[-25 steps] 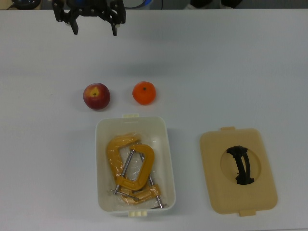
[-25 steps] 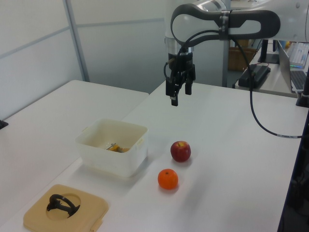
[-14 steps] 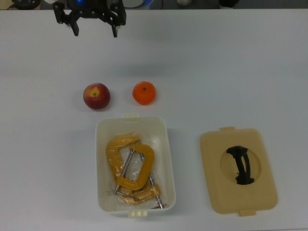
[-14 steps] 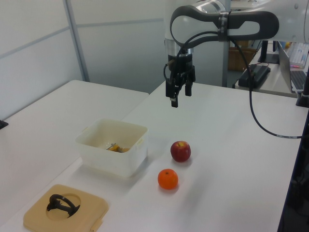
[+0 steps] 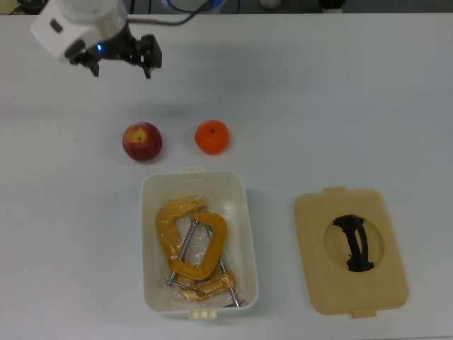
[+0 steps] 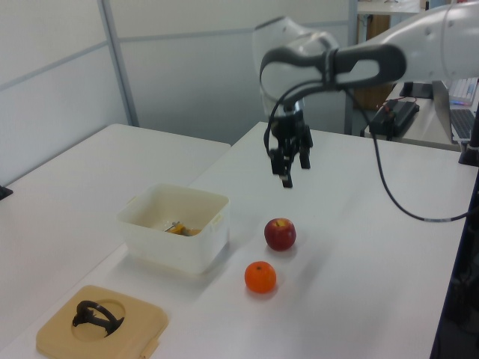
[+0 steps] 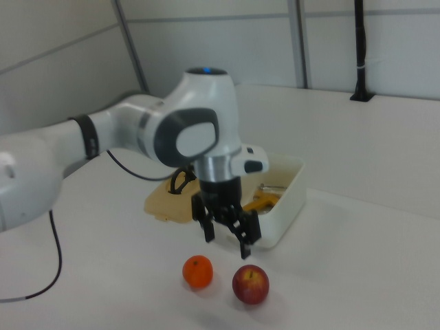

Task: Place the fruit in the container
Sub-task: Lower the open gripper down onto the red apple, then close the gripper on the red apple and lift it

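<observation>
The red apple (image 5: 142, 142) and the orange (image 5: 212, 137) sit side by side on the white desk (image 5: 340, 99), apart from each other, the apple at 9 o'clock of the orange in the top view. The apple shows a yellow patch on top. In the left view the apple (image 6: 280, 234) lies at about 1 o'clock of the orange (image 6: 260, 277); in the right view the orange (image 7: 198, 271) is at 9 o'clock of the apple (image 7: 250, 284).

Neither fruit is in the white tub (image 5: 244, 212), which stands just beside them: in the top view its near short end, with a small beige latch tab, lies at about 6 o'clock of the gap between the two fruits. Inside the tub lie yellow-orange metal clamps (image 5: 190, 244) on clear plastic wrap. The tub (image 6: 176, 239) also shows in the left view and the tub (image 7: 292, 196) in the right view, behind the arm.

At 3 o'clock of the tub in the top view lies a flat tan lid (image 5: 318, 276) with a black handle (image 5: 354, 243), well apart from the fruit.

The gripper (image 5: 119, 69) hangs above the desk at about 11 o'clock of the apple in the top view, its two fingers spread apart and holding nothing. In the right view the gripper (image 7: 227, 246) points down, above the space between the two fruits.
</observation>
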